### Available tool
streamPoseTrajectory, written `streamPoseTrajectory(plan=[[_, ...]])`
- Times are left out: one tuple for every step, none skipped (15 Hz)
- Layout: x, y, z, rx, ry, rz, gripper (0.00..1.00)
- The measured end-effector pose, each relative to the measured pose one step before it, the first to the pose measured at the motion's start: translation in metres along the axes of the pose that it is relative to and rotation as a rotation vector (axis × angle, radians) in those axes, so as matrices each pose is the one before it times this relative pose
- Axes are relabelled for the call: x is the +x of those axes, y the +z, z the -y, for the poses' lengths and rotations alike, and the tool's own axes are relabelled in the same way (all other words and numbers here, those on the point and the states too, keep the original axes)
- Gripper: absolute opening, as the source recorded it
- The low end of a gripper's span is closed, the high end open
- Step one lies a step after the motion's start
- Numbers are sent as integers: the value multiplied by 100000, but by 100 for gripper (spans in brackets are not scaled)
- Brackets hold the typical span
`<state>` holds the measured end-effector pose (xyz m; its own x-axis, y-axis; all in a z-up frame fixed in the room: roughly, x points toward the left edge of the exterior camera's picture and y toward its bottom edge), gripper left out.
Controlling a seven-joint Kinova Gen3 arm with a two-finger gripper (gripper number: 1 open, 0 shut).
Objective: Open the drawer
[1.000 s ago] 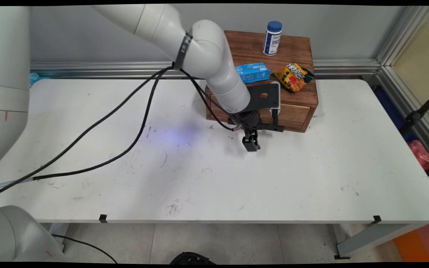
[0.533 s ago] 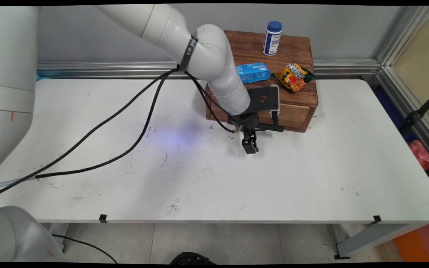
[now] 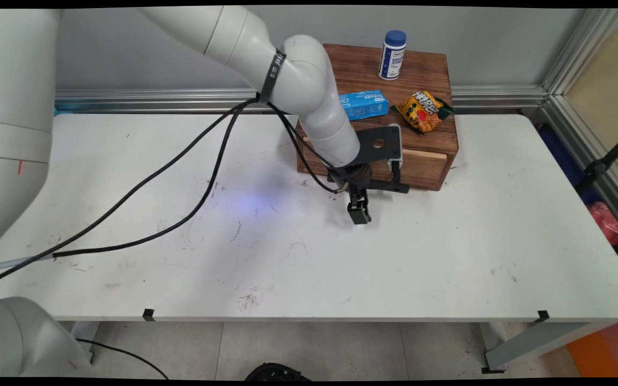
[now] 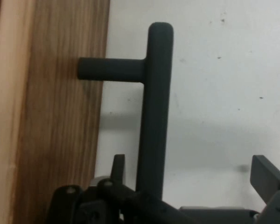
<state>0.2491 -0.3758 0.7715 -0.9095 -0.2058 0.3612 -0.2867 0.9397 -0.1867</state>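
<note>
The gripper (image 4: pixel 190 164) is held wide open and nothing is clamped in it: 1 finger (image 4: pixel 117 163) is seen just beside the handle (image 4: pixel 156 102), the other well clear on the far side. The handle's bar lies between the 2 fingers, much nearer the first; whether that finger touches the bar cannot be told from the hand view. The handle is a dark round bar carried on a short post off the drawer (image 4: pixel 60 140). It is judged rigid, smooth and somewhat slippery, so the best hold would be across its straight span near the post. In the main view the gripper (image 3: pixel 360 214) is set low over the table (image 3: pixel 448 257), just in front of the drawer (image 3: pixel 421 166). A pale strip along the drawer's top edge suggests it may stand slightly out of the box (image 3: pixel 362 69). On the box are seen 1 bottle (image 3: pixel 393 47), 1 blue carton (image 3: pixel 363 104) and 1 snack bag (image 3: pixel 422 111). Black cables (image 3: pixel 180 161) hang across the table's left.
</note>
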Motion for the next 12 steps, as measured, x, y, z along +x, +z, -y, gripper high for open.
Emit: streamPoseTrajectory(plan=[[37, -37, -138, -570, -94, 38, 100], [75, -45, -156, -640, -53, 19, 100], [76, -41, -137, -531, -12, -14, 100], [62, -25, -103, -353, 23, -25, 100], [103, -52, -185, -628, 67, -24, 100], [86, -51, -194, -612, 238, 29, 100], [92, -68, -243, -704, 361, 45, 100], [86, -64, -251, -695, 324, 54, 100], [65, -57, -243, -616, 246, 69, 100], [41, -34, -166, -418, 128, 21, 100], [50, -51, -273, -649, 196, 72, 100], [73, -70, -351, -738, 230, 45, 100]])
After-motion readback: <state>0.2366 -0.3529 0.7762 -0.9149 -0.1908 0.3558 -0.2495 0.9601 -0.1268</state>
